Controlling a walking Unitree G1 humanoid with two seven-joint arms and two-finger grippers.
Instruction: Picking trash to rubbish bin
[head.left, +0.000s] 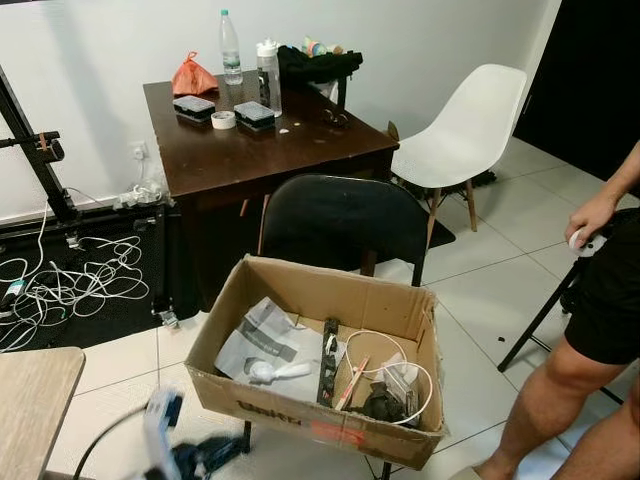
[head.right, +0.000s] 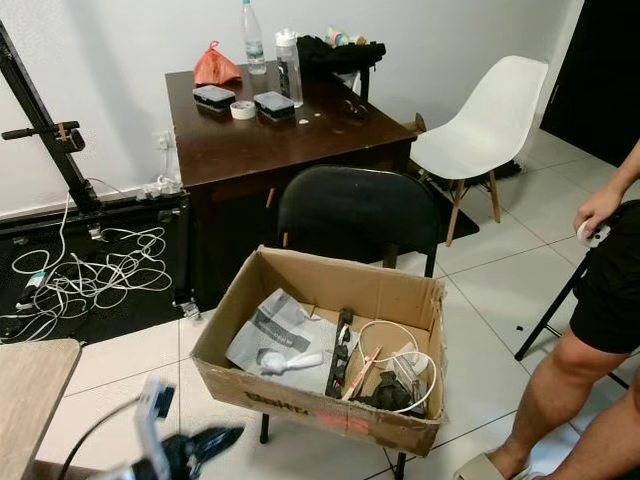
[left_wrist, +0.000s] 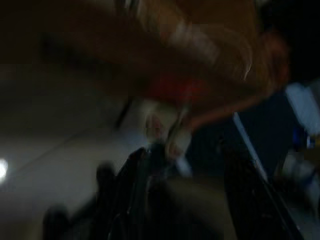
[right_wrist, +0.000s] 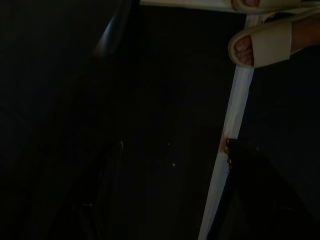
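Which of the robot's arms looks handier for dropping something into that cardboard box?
Probably the left. Its claw is raised, though blurred, just below the cardboard box's near-left corner. The right claw hangs low over dark floor.

A cardboard box (head.right: 325, 345) of trash sits on a black chair (head.right: 358, 215) before me. My left tool (head.right: 195, 450) blurs just beside its near-left corner; a dark desk (head.right: 285, 135) stands behind it.
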